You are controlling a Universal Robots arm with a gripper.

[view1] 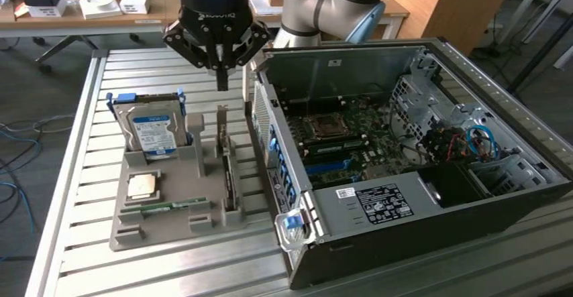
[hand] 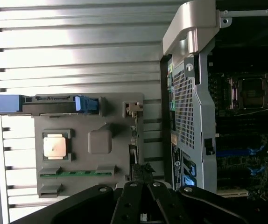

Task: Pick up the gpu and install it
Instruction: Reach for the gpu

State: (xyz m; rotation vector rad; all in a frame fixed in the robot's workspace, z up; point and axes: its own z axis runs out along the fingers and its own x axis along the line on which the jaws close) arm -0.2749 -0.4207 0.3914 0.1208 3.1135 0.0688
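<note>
The gpu stands on edge in a slot of the grey holder tray, a thin dark card running along the tray's side nearest the computer case. My gripper hangs above the far end of that card, clear of it, with its fingers shut and nothing between them. In the wrist view the gpu shows edge-on as a thin dark strip just ahead of my gripper, along the tray's right edge.
The tray also holds a silver hard drive with blue clips, a CPU and a green memory stick. The open computer case lies on the slatted metal table at the exterior view's right, its motherboard exposed.
</note>
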